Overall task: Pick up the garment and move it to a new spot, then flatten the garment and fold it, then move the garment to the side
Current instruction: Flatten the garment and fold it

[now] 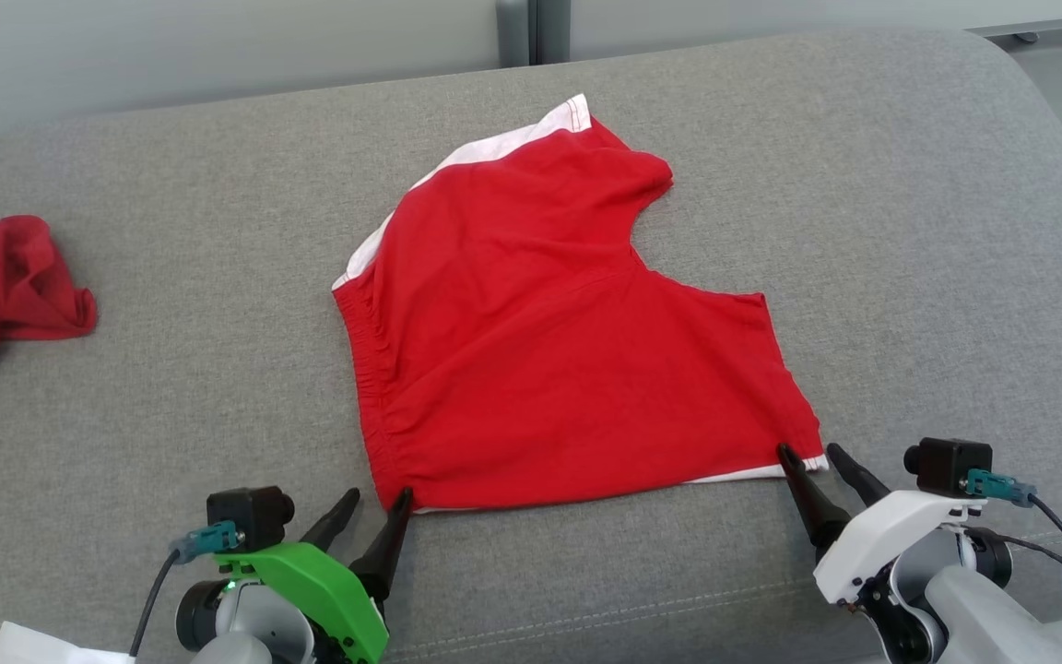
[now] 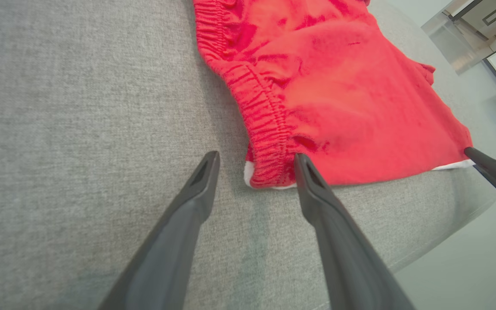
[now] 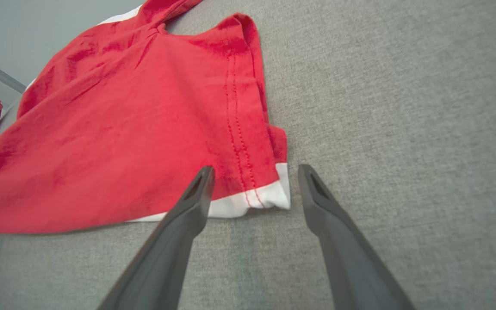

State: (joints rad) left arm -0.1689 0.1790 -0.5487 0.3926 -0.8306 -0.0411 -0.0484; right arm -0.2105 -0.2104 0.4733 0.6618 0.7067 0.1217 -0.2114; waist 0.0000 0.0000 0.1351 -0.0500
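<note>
Head view: a red garment (image 1: 549, 341) with white trim lies spread out near the middle of a grey cushion (image 1: 171, 387). Its near edge runs between the robot's two grippers, and a narrower part reaches toward the far side.

The left gripper (image 1: 378, 495) sits at the garment's near-left corner with its two dark fingers spread wide, gripping nothing. In the left wrist view, the gathered elastic waistband (image 2: 265, 129) ends between the fingertips. The corner lies flat on the cushion, close against the inner side of the right-hand finger.

The right gripper (image 1: 808, 450) sits at the near-right corner, its fingers just as wide apart and also empty. In the right wrist view, the corner's white hem (image 3: 252, 200) rests on the cushion between the two tips. The corner's point is nearer the right-hand finger, while the left-hand one overlaps the red fabric's edge. Whether either fingertip actually presses the cloth cannot be told.

A second red cloth (image 1: 5, 286) lies crumpled at the far-left edge of the cushion, well apart from the garment.
</note>
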